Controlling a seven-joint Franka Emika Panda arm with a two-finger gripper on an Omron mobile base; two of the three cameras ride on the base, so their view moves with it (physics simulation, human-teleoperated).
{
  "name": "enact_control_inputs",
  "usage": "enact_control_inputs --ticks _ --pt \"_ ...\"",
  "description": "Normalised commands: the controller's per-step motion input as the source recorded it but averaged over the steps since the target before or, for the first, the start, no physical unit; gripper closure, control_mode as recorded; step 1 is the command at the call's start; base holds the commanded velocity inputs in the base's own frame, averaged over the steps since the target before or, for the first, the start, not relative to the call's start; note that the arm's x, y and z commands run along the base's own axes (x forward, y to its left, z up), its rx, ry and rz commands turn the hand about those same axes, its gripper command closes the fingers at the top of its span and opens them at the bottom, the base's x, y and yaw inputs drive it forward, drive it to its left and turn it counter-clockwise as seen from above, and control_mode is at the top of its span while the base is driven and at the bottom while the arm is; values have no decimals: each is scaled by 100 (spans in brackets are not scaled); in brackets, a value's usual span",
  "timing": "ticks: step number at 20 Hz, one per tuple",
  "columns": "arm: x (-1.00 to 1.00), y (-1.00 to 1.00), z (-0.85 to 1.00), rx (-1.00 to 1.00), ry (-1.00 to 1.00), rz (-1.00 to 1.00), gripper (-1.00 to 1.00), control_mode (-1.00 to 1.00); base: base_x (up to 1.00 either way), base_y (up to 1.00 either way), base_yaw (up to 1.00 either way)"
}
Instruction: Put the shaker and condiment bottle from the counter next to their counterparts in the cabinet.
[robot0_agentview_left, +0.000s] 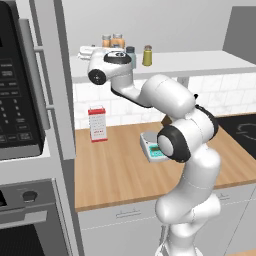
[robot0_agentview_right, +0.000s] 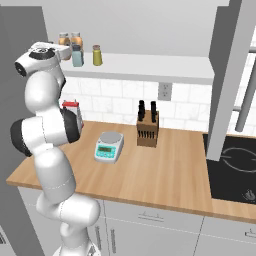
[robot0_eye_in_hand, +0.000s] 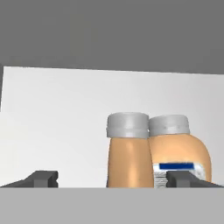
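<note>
White cabinet (robot0_agentview_right: 150, 67) shelf carries four small containers, bunched at its left end. Slim condiment bottle (robot0_eye_in_hand: 127, 151) stands upright on the shelf board, touching or just beside the wider orange bottle (robot0_eye_in_hand: 181, 148) with the white and blue label; both wear pale grey caps. Seen from the hand, the slim one stands between the two dark fingertips (robot0_eye_in_hand: 43, 178), which are set wide apart and touch nothing: tool (robot0_eye_in_hand: 114, 179) open, holding nothing.

From the right base camera, the grey-teal shaker (robot0_agentview_right: 77, 56) with a dark cap stands in front of the two orange bottles. Olive-yellow shaker (robot0_agentview_right: 97, 55) is upright just to its right, a small gap between them. From the left base camera the olive-yellow one stands clear, also near the shelf's front edge.

Arm reaches up to the shelf's left end, its white wrist level with the containers.

Wooden worktop (robot0_agentview_right: 165, 172) below holds a red and white box grater (robot0_agentview_left: 98, 124), a digital kitchen scale (robot0_agentview_right: 109, 146) and a wooden knife block (robot0_agentview_right: 148, 130) near the tile backsplash. Black cooktop (robot0_agentview_right: 235, 167) at right.
</note>
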Motion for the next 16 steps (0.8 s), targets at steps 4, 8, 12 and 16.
enact_control_inputs --ticks 4,8,12,16 --pt "-44 19 24 0 -14 -4 -100 -100 0 0 0" --pt "-58 8 25 0 -16 -8 -100 -100 0 0 0" --pt "-90 0 2 0 -10 -11 -100 -100 0 0 0" --pt "-100 -14 -14 0 0 -5 -100 -100 0 0 0"
